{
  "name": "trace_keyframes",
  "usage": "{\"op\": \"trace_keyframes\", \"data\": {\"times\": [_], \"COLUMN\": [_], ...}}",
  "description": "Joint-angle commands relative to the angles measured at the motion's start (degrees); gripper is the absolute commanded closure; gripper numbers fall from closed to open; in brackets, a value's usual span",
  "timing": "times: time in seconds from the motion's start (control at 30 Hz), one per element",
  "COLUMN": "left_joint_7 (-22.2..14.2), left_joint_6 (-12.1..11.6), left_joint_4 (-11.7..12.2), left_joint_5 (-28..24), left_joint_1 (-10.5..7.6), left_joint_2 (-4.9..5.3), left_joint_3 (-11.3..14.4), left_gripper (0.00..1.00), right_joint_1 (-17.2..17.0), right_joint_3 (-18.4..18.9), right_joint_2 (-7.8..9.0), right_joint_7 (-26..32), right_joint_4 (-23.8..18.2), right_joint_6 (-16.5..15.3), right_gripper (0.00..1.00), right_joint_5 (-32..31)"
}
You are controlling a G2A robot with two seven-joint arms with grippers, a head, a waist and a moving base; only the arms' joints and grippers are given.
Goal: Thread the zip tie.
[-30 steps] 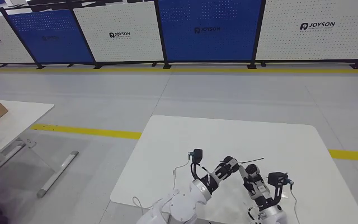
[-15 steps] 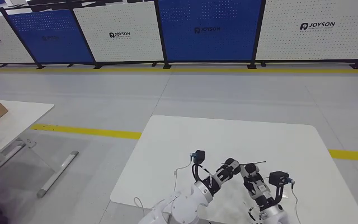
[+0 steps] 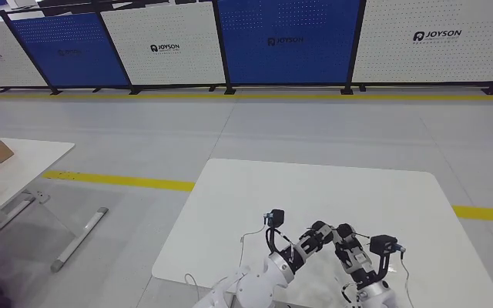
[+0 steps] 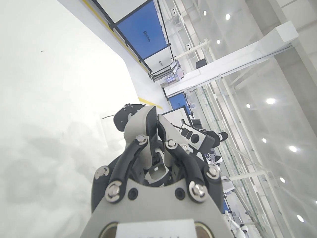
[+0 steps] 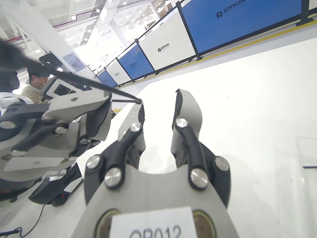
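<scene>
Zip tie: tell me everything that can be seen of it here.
The zip tie is a thin black strip, plastic by its look. The shut left claw pinches it above the white table. Its long part slants off past the camera, blurred; a short end reaches one fingertip of the open right claw. Whether it is threaded cannot be told.

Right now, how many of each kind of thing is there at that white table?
Grippers: 2 (left gripper, right gripper)
Black zip tie, held in the left gripper: 1
Short black strip lying on the table, too small to identify: 1
Total: 4
</scene>
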Motion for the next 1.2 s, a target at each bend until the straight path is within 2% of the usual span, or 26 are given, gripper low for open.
{"op": "trace_keyframes", "data": {"times": [0.0, 1.0, 1.17], "left_joint_7": [0.02, 1.24, 1.45], "left_joint_6": [-0.01, -0.13, -0.17], "left_joint_4": [0.13, 0.78, 0.88], "left_joint_5": [0.07, 0.17, 1.1], "left_joint_1": [-0.02, -0.12, -0.02], "left_joint_2": [-0.05, -0.43, -0.46], "left_joint_3": [0.19, 0.17, 0.42], "left_gripper": [1.0, 1.0, 1.0], "right_joint_1": [0.0, -0.54, -0.7], "right_joint_3": [0.03, 0.1, 0.17], "right_joint_2": [-0.03, -0.4, -0.46], "right_joint_7": [-0.07, 0.0, -0.33], "right_joint_4": [0.01, -0.02, -0.13], "right_joint_6": [-0.12, -0.91, -1.12], "right_gripper": [0.79, 0.75, 0.8], "right_joint_5": [-0.12, -1.65, -1.68]}}
